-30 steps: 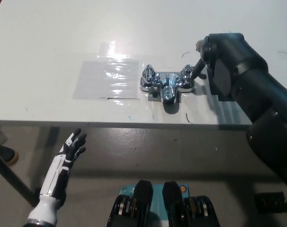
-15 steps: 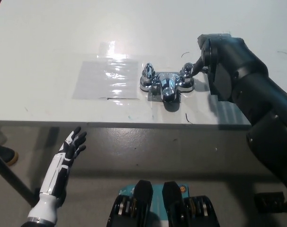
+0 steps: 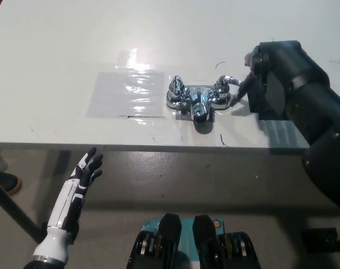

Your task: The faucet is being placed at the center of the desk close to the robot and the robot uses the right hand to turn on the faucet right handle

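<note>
Just right of faucet [image 3: 195, 102], right hand [image 3: 258, 78] at right handle [image 3: 224, 86], grip unclear, left hand [image 3: 85, 172] low, fingers [image 3: 92, 156] spread.

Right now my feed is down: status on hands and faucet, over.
Right hand at right handle of faucet, grip unclear. Left hand open, below desk edge. Clear sheet beside faucet, not in the way.

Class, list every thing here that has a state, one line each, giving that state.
faucet: standing on the desk, near its front edge.
right handle: right robot hand against it, grip unclear.
left handle: untouched.
left robot hand: open, below the desk edge.
</note>
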### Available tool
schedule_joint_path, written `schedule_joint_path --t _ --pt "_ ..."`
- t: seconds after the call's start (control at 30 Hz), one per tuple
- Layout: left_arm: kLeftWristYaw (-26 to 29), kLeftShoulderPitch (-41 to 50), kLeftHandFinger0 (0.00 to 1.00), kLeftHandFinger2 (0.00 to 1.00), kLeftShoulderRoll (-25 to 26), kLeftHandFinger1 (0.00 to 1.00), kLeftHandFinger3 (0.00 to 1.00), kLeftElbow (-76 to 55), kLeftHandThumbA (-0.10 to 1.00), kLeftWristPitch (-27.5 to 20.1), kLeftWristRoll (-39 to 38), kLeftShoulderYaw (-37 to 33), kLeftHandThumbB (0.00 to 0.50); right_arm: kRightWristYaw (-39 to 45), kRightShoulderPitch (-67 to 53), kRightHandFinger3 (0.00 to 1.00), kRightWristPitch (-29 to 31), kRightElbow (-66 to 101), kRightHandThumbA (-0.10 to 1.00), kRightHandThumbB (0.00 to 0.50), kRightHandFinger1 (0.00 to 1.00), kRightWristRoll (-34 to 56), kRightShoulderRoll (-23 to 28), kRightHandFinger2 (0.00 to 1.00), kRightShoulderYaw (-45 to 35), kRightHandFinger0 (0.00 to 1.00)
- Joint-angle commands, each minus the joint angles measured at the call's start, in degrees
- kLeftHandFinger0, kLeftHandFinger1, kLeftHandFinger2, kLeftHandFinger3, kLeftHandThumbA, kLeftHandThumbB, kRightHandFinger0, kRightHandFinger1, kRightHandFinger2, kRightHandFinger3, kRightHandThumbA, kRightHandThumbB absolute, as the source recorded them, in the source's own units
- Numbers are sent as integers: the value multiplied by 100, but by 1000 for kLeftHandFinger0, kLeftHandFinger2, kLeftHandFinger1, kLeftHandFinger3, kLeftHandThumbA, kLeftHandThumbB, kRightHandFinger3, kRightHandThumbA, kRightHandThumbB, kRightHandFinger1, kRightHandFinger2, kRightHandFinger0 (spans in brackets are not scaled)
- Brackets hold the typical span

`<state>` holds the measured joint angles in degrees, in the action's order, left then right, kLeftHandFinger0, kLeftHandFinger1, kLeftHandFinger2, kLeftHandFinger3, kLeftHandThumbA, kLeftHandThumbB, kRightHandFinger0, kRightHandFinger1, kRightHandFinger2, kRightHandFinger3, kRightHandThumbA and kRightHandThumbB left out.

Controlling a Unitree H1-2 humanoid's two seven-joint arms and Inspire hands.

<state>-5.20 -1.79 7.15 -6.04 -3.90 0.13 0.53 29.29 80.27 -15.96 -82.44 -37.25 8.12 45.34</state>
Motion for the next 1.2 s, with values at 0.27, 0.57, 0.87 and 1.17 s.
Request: schedule_joint_path --t 0.27,0.57,0.87,1.17 --pt "-34 -116 1000 1000 117 1000 1000 -94 993 -100 -13 29 189 924 626 1000 298 -45 855 424 1000 -285 551 1000 157 1000" --pt "-37 -138 1000 1000 88 1000 1000 -90 987 -30 -43 19 218 -433 542 1000 44 116 793 500 1000 11 615 1000 -462 1000" --pt "-29 -76 1000 1000 103 1000 1000 -114 980 -32 -14 24 211 -144 772 1000 149 97 1000 480 1000 138 526 1000 -824 1000" --pt "6 222 1000 1000 -12 1000 1000 -121 968 -111 -57 1 204 -2056 1182 1000 -270 1214 1000 285 1000 -297 833 1000 -1018 1000"
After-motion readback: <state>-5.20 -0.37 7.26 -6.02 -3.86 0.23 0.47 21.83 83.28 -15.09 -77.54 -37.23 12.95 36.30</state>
